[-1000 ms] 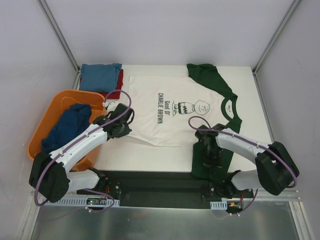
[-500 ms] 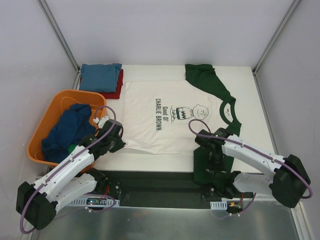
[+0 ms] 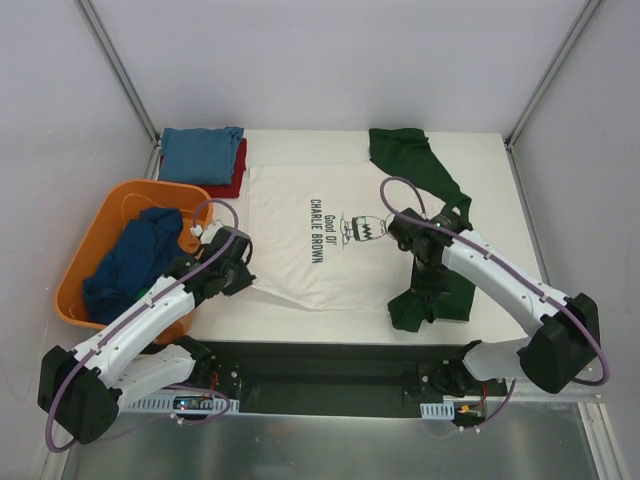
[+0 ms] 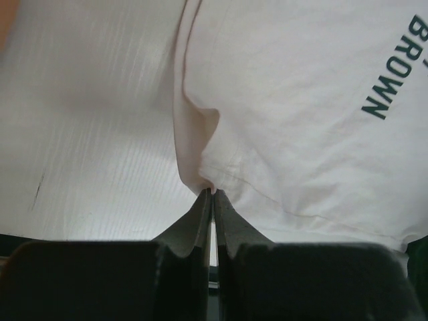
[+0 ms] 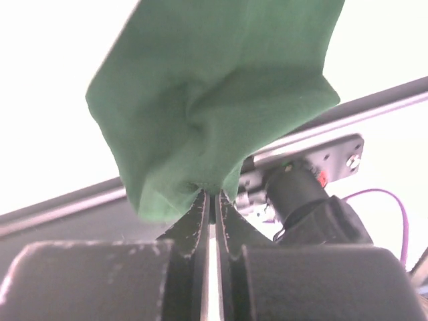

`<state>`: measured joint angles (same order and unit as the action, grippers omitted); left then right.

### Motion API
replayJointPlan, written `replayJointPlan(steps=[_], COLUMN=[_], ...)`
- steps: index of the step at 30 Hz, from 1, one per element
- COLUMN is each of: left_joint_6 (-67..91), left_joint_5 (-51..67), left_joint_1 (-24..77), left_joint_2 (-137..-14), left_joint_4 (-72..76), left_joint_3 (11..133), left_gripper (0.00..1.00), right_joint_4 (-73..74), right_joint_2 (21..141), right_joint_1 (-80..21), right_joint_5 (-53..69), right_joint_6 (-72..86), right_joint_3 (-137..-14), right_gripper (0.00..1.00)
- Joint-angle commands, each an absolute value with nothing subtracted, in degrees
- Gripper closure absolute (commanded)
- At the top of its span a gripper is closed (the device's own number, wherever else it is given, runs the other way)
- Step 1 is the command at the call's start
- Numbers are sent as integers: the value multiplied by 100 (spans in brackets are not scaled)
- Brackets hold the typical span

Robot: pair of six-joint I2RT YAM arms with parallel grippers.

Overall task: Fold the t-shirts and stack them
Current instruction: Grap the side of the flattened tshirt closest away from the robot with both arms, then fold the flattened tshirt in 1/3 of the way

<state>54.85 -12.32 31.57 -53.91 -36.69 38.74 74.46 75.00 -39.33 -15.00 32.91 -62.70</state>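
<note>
As the right tool (image 5: 211,194), clamped on the green sleeve (image 5: 214,100), lifts it off the desk's (image 3: 500,200) six o'clock edge, the left tool (image 4: 212,192) grips the hem of the cream t-shirt (image 3: 300,230), fold beginning.

An orange plastic basket (image 3: 100,225) and a folded blue cloth t-shirt (image 3: 203,153) hem my left; bare white bench (image 3: 495,175) opens far right.

One overhead, two close-ups.
The top camera looks down from the near side over the white table (image 3: 500,175); the left wrist view hugs the cream printed cloth t-shirt (image 4: 287,80), the right its dark green sleeve (image 5: 214,87); overhead shows both.
</note>
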Motion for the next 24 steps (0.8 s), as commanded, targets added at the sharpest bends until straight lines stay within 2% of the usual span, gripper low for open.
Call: replayJointPlan(steps=[1,13,24], left_joint_6=[5353,4922,4773], left_joint_5=[-1784,-1986,-2241], left_joint_1=[3191,2857,2347], left_joint_2=[-5730,-7189,-8015], left_joint_4=[-3727,-3727,-3718], left_joint_3=[4455,5546,6134], left_gripper=[100,100,100], right_joint_4=[7462,6671,6460], right_joint_2=[7847,9235,10204], right_joint_1=[-3403,-2365,-1855], right_joint_5=[-2206,-2171,-2320], right_joint_6=[2725,1679,1512], right_joint_3=[-7030,-9068,-10133], right_gripper=[99,99,99])
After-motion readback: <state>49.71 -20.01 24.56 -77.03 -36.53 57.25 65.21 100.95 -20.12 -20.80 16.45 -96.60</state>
